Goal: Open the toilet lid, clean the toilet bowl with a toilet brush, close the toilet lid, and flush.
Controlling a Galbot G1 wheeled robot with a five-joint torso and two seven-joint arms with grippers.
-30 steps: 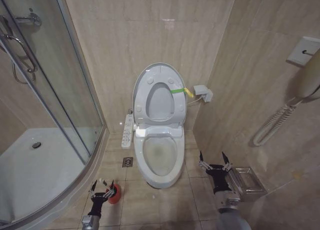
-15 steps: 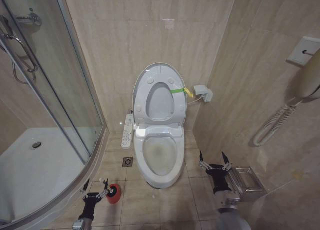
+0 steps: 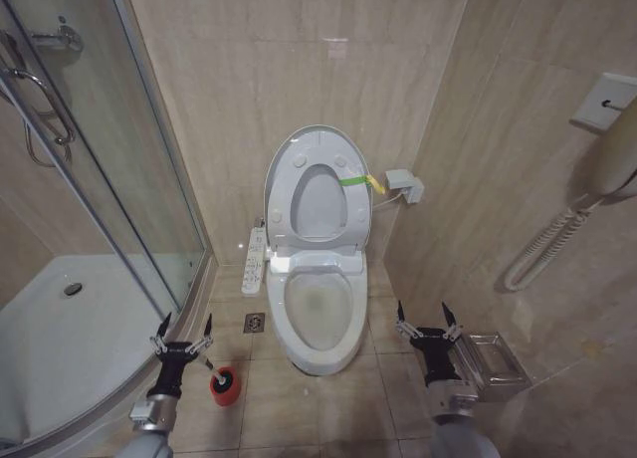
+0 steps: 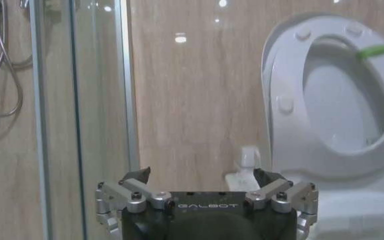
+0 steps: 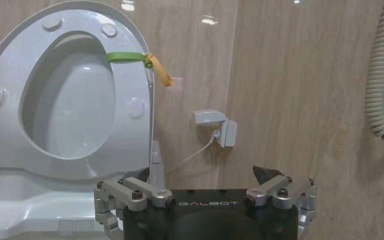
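A: Starting at the shower side, where does the left gripper (image 3: 183, 336) sit relative to the toilet bowl (image 3: 318, 314)?

B: Low, on the shower side of the bowl, fingers spread and empty. The toilet brush (image 3: 223, 383) stands on the floor just beside it, black head in its red holder, between the bowl and the shower enclosure (image 3: 119, 229). I'd judge the gripper is rising away from it like that after letting go of the brush; the bowl has already been scrubbed.

A: And the toilet lid (image 3: 317, 194)?

B: Raised, leaning against the wall behind the bowl, the seat ring up with it and the green-and-yellow tab (image 3: 360, 182) at its edge on the side away from the shower. That leaves the bowl open from above. The button panel (image 3: 255, 261) runs along the bowl's shower side, with a floor drain (image 3: 254, 323) near the bowl's foot.

A: The other arm?

B: The right gripper (image 3: 426, 326) waits on the far side of the bowl, fingers also spread, holding nothing, next to a metal holder (image 3: 495, 363) low on the side wall.

A: The room?

B: Beige glossy tile on floor (image 3: 318, 403) and walls, tight space; a corded handset (image 3: 597, 179) hangs on the side wall, well apart from the bowl.
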